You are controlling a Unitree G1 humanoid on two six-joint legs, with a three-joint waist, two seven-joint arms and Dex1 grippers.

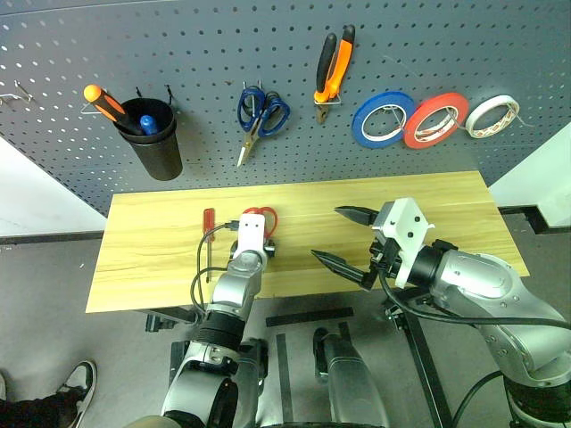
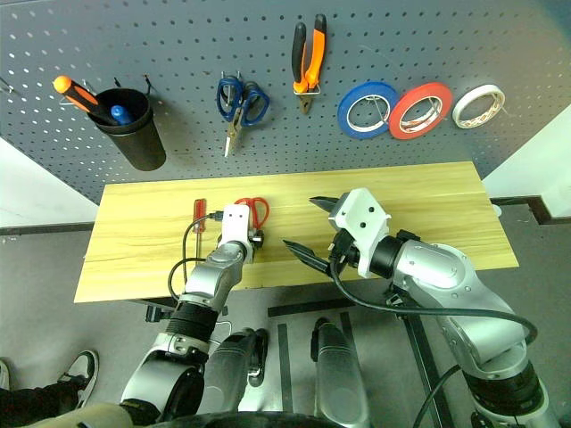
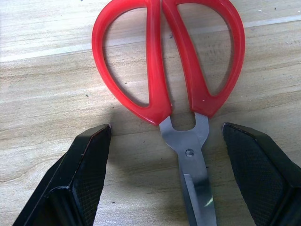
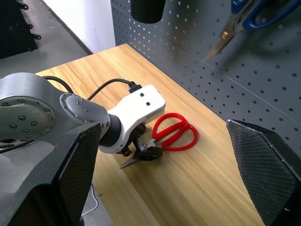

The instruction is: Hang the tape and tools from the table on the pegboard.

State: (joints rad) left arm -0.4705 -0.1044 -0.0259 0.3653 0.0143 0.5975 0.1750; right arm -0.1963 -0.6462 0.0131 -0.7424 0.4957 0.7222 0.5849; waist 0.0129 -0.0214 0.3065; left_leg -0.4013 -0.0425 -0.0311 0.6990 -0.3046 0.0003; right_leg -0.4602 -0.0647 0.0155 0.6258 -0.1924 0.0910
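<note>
Grey pegboard is already carrying the pliers and red tape, alongside blue scissors, blue and white rolls, and a black cup.

Pale wood worktop is still bearing two items awaiting hanging, so the task is looking mostly done.

Right claw is hovering above the worktop, fingers spread wide, gripping nothing.

Left claw is standing open astride the red scissors, fingers either side of the pivot, not yet pinching.

Red screwdriver is lying just beside the left arm.

Scissor blades are running partly out of the wrist view; hooks are too small to make out.
</note>
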